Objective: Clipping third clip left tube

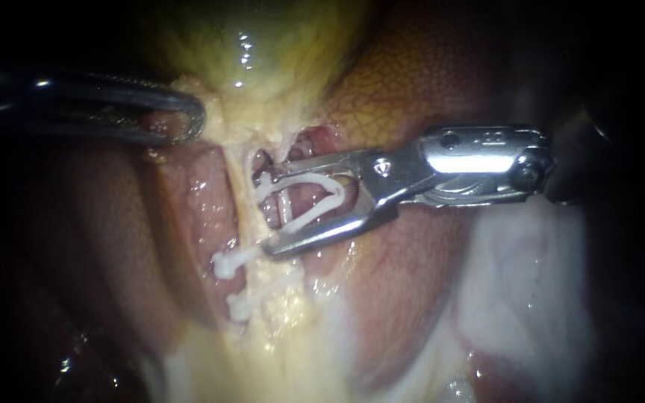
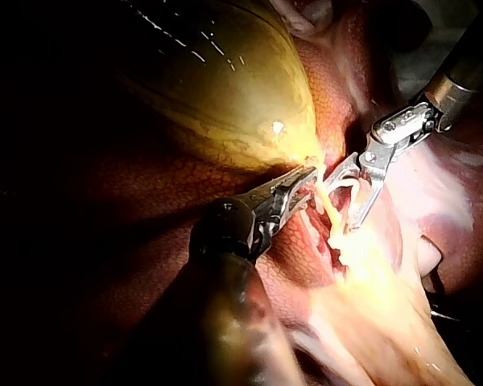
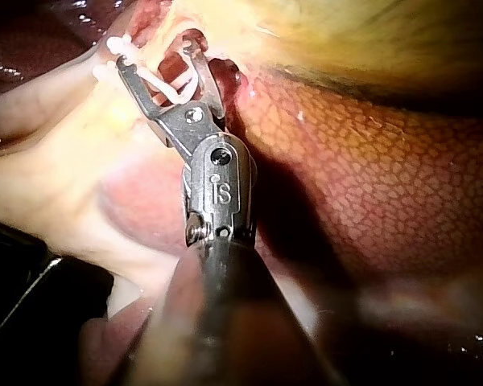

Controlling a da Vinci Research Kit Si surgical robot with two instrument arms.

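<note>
right tool is held wide apart, a white clip seated against both jaws, tips just at the left tube, above two clips already set. before closing, the tube should be fully enclosed and kept clear of those two. beyond, the gallbladder is gripped shut by the left tool.

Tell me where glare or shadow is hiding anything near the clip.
Endoscope view: the clip in the right instrument is well lit; glare dots the gallbladder; the left instrument fades into dark along its shaft. Left wrist view: light reaches the gallbladder and clip, while its own shaft is dark. Right wrist view: the clip is lit, the near shaft shadowed.
</note>
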